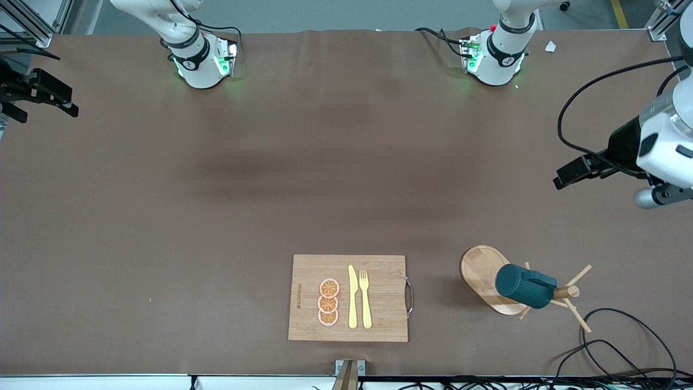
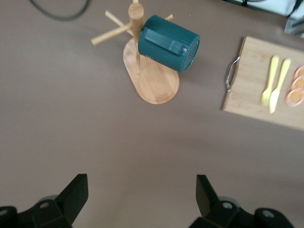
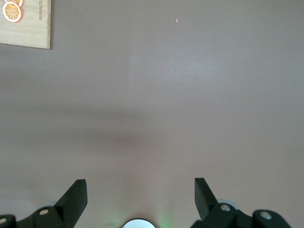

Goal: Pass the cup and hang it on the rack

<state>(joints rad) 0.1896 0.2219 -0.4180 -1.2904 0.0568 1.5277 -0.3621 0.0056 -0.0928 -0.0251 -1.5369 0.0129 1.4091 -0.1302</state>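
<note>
The dark teal cup [image 1: 525, 285] hangs tilted on its side on a peg of the wooden rack [image 1: 482, 271], which stands near the front edge toward the left arm's end of the table. In the left wrist view the cup [image 2: 168, 42] sits against the rack's post above the oval base [image 2: 152, 80]. My left gripper [image 1: 568, 174] is open and empty, up in the air over bare table, apart from the rack; it also shows in the left wrist view [image 2: 141, 190]. My right gripper [image 1: 48, 97] is open and empty at the right arm's end, over bare table [image 3: 140, 190].
A wooden cutting board [image 1: 384, 271] with a metal handle lies near the front edge, holding a yellow knife [image 1: 352, 297], a yellow fork [image 1: 365, 298] and orange slices [image 1: 328, 302]. Black cables [image 1: 622, 346] loop beside the rack, nearer the front camera.
</note>
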